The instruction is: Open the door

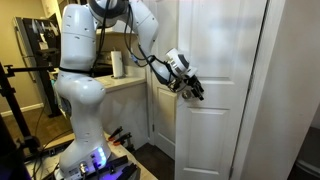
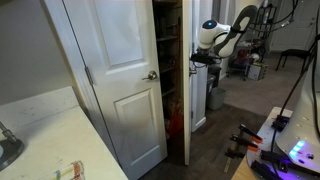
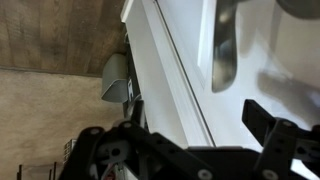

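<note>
Gripper (image 3: 190, 128), claw spread at frame bottom, straddles the edge of the door (image 3: 185, 70) below its silver knob (image 3: 118, 80); pulling slowly along the hinge arc should swing it cleanly.

Colour key. You see the door (image 1: 222, 60) in plain white, with no pattern on its panels. Its round knob (image 3: 224, 45) is silver. The arm (image 1: 80, 95) is glossy white with a black band, and the end effector (image 1: 195, 91) is black. The floor (image 2: 215, 142) is dark brown wood grain, and the matching leaf (image 2: 120, 70) is white.
</note>
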